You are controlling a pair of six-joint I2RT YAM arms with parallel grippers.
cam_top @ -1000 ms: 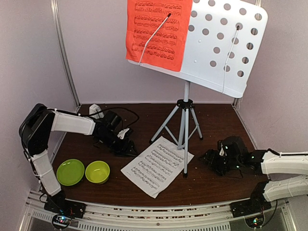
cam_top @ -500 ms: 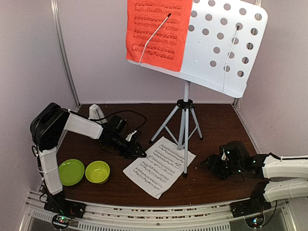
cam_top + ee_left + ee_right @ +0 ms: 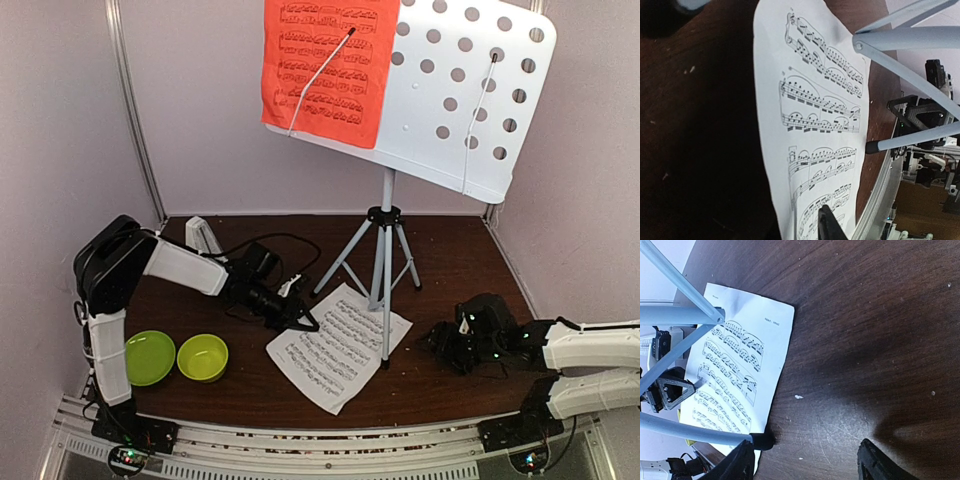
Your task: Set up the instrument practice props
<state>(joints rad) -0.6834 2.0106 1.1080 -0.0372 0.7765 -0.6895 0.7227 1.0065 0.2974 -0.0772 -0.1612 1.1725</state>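
The grey-white music stand (image 3: 383, 250) stands mid-table, its perforated desk (image 3: 470, 90) carrying the red music sheet (image 3: 325, 65) under a wire clip. On the table the white music sheet (image 3: 340, 345) lies partly under the stand's front leg. My left gripper (image 3: 303, 320) is at that sheet's left edge. In the left wrist view one dark finger (image 3: 829, 225) lies on the printed side (image 3: 815, 125); the other finger is hidden. The small whitish metronome (image 3: 203, 235) stands at the back left. My right gripper (image 3: 807, 465) is open over bare wood, its left finger beside the leg's black foot (image 3: 762, 441).
Two lime-green bowls (image 3: 150, 357) (image 3: 202, 357) sit at the front left beside the left arm's base. The tripod's legs (image 3: 910, 37) spread low across the middle. Booth walls close in on three sides, and a metal rail (image 3: 320, 440) runs along the near edge.
My left arm has reached right to the white sheet and its jaws have narrowed. The sheet has slid slightly right. My right gripper has barely moved.
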